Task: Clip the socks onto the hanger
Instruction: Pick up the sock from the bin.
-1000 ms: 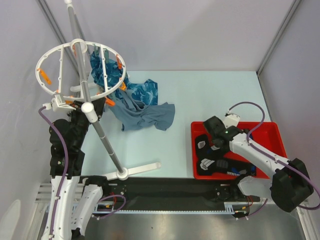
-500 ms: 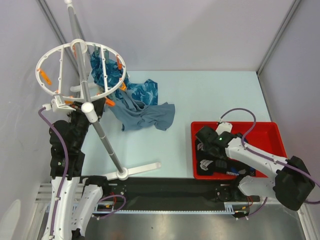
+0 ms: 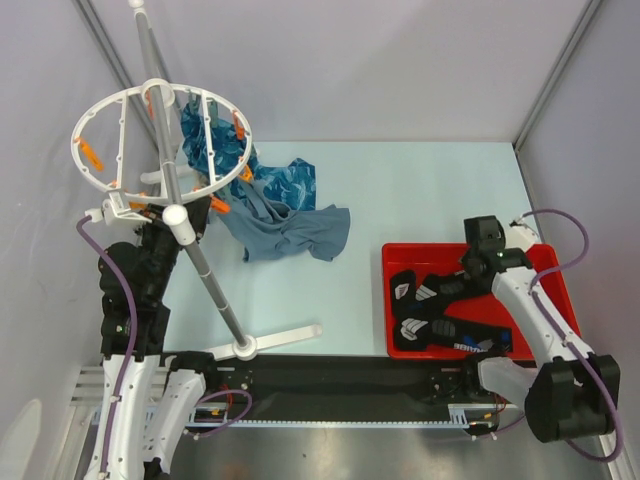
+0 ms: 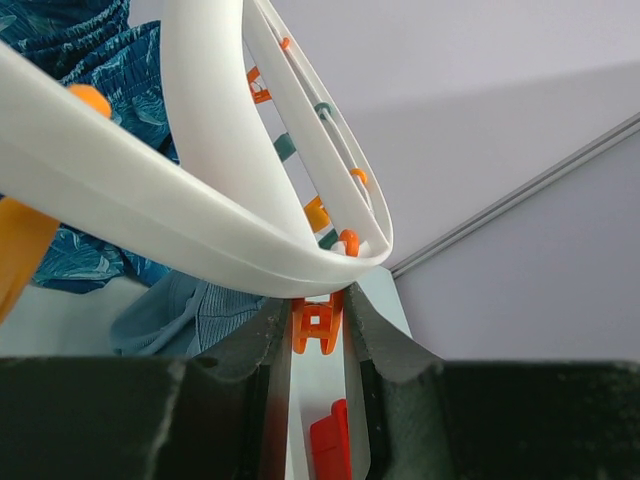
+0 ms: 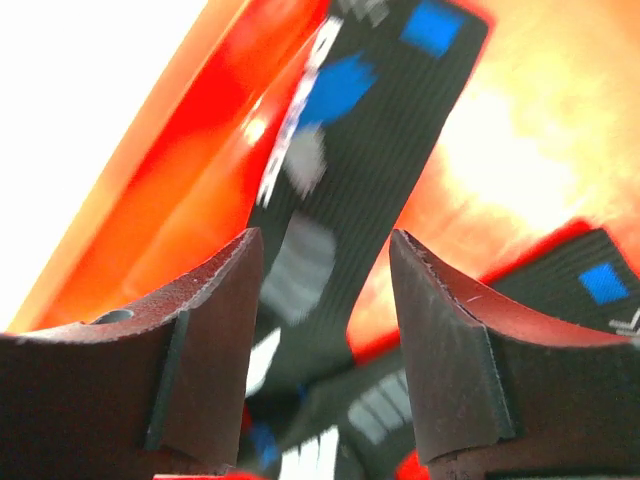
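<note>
Hanger (image 3: 76,141) stands at the left, with the left gripper (image 4: 318,300) at its white ring, fingers closed narrowly on an orange clip (image 4: 317,330) beneath the rim. The socks (image 3: 440,312) lie in the red tray (image 3: 551,252) at the right. The right gripper (image 5: 325,250) hovers over them, fingers wide apart, holding nothing.

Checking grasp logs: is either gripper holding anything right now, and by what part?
Left gripper pinches an orange clip under the hanger ring, by the clip's two sides. Right gripper is open over the socks, holding nothing.
</note>
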`<state>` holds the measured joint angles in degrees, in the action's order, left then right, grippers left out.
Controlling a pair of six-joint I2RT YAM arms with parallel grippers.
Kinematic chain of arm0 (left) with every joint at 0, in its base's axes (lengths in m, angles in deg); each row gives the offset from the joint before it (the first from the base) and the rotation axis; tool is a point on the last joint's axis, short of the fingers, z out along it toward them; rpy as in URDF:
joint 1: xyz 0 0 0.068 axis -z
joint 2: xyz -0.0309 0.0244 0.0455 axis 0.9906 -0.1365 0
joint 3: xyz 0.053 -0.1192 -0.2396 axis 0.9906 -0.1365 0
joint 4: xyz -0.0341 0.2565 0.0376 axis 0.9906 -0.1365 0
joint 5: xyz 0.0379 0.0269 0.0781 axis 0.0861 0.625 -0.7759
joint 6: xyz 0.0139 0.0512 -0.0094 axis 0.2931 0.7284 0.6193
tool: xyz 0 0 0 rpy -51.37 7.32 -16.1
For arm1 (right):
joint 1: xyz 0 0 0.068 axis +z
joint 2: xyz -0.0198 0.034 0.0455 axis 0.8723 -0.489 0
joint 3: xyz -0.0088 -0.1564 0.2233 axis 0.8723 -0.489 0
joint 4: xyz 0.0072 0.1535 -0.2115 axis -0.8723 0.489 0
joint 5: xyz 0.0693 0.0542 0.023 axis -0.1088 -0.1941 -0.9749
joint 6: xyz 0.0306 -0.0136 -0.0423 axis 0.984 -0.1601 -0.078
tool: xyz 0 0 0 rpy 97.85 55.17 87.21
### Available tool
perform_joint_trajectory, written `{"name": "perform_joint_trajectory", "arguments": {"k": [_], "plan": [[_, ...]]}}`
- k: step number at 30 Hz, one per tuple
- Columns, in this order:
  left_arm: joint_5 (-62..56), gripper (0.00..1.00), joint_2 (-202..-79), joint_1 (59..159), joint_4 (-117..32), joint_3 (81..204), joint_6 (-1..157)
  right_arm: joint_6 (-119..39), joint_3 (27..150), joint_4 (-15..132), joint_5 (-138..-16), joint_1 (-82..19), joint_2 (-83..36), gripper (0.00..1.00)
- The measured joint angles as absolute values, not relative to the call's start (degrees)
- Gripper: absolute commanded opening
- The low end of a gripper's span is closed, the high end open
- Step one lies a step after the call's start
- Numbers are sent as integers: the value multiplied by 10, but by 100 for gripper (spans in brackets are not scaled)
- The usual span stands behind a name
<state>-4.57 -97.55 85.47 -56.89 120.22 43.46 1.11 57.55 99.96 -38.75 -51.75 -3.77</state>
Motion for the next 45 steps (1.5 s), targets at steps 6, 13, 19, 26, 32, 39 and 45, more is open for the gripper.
{"name": "perform_joint_trajectory", "arguments": {"k": [6,13,19,26,32,39,45], "plan": [[-44,0,-976,855,-568,1202,435,13,555,938,-383,-599,-103,57],[-42,0,-976,855,-568,1202,435,14,550,880,-363,-608,-192,58],[-42,0,-976,855,-568,1202,435,13,550,867,-368,-628,-236,50],[-35,0,-976,855,-561,1199,434,8,565,867,-394,-631,-275,35],[-33,0,-976,855,-560,1199,435,7,565,853,-416,-634,-274,0],[-33,0,-973,855,-563,1199,435,-41,545,878,-444,-636,-176,0],[-33,0,-971,855,-565,1199,435,-126,527,870,-486,-632,23,0]]}}
